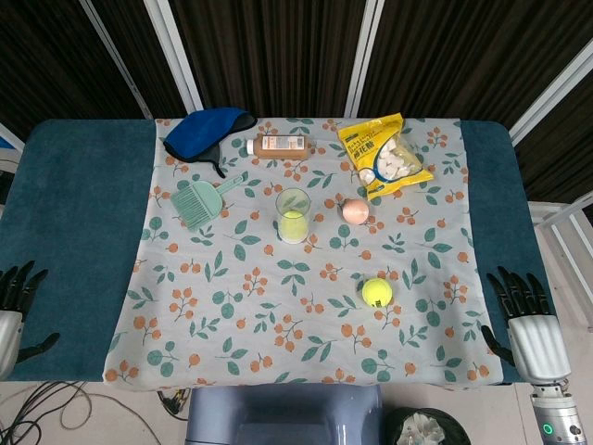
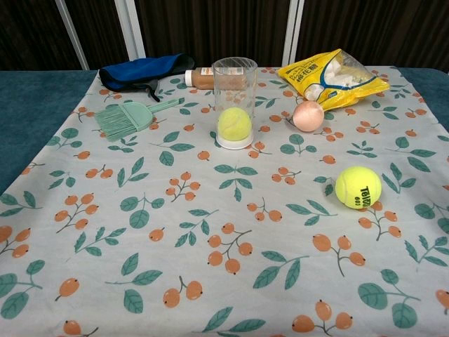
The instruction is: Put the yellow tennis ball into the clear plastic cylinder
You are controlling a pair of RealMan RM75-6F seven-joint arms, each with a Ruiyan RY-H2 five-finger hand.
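Observation:
A yellow tennis ball [image 1: 376,293] [image 2: 358,187] lies on the leaf-print cloth, right of centre. The clear plastic cylinder [image 1: 293,214] [image 2: 234,102] stands upright near the middle, with another yellow ball resting at its bottom. My right hand [image 1: 524,312] hangs off the table's right front edge, fingers spread and holding nothing, well right of the loose ball. My left hand [image 1: 14,303] sits at the left front edge, fingers apart and empty. Neither hand shows in the chest view.
A peach-coloured egg-shaped object [image 1: 356,210] [image 2: 308,116] lies right of the cylinder. Behind are a yellow snack bag [image 1: 386,156] [image 2: 331,77], a small bottle on its side [image 1: 282,144], a blue eye mask [image 1: 208,131] and a green brush [image 1: 200,201] [image 2: 125,118].

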